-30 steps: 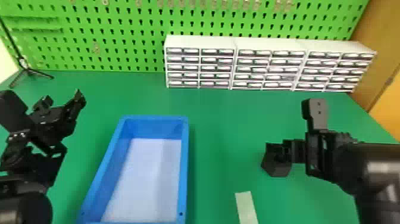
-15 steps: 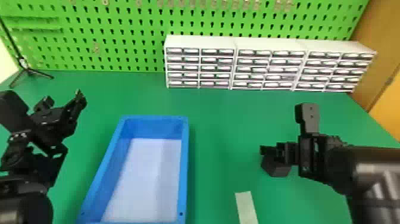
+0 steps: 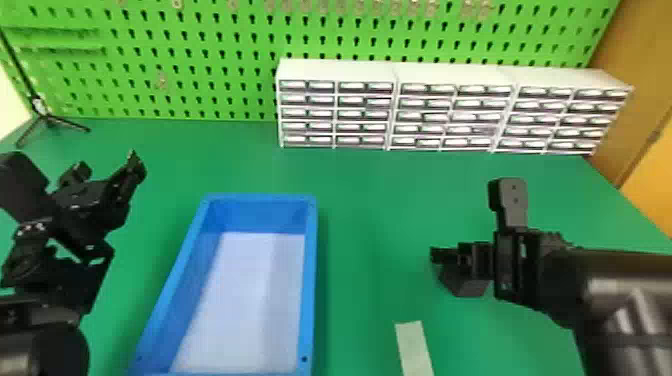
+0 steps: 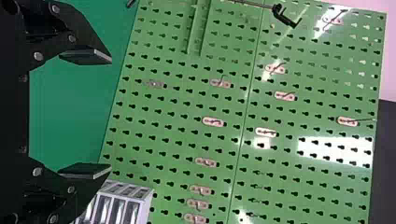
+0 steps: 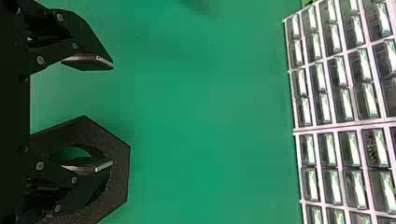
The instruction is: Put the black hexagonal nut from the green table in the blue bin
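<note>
The right gripper (image 3: 454,256)'s fingers stand wide apart, empty, one overlapping the hole of the black hexagonal nut (image 3: 467,286) on the bench (image 3: 370,230). The blue bin (image 3: 311,280) lies between nut and left gripper (image 3: 106,167), its fingers widely spread, empty.

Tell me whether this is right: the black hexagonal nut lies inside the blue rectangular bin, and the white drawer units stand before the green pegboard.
Not right: the head view shows the black hexagonal nut on the green table, right of the blue rectangular bin. The white drawer units do stand before the green pegboard.
</note>
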Robot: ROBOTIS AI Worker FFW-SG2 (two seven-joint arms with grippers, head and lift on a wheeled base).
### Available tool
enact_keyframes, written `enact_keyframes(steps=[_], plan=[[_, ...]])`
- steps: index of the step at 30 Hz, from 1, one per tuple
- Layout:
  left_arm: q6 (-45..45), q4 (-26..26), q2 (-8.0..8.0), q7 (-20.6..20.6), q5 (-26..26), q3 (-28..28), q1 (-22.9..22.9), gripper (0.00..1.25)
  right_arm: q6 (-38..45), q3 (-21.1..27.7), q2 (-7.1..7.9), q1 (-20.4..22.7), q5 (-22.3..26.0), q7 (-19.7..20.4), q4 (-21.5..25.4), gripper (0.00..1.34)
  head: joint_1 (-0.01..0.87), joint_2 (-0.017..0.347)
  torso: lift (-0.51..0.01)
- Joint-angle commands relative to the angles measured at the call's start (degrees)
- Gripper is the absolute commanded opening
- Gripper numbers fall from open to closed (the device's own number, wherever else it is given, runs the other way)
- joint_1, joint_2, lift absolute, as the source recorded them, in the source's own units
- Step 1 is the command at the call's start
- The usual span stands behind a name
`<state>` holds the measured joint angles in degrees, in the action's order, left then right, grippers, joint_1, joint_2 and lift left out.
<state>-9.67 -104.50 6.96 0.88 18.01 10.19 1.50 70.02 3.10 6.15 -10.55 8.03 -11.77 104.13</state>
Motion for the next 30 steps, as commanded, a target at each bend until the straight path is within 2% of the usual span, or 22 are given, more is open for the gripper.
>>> enact_keyframes(steps=[1,30], plan=[[0.00,0.00,-0.02,0.00,0.01,0.00,0.08,0.82,-0.15,-0.28,0.00,0.00,-0.03,-0.01,-0.60,0.81,0.692,0.008,-0.097],[-0.35,0.09,-0.02,0.00,0.10,-0.17,0.08,0.82,-4.63,-0.37,-0.17,0.61,-0.29,-0.01,-4.90,0.81,0.692,0.008,-0.097]])
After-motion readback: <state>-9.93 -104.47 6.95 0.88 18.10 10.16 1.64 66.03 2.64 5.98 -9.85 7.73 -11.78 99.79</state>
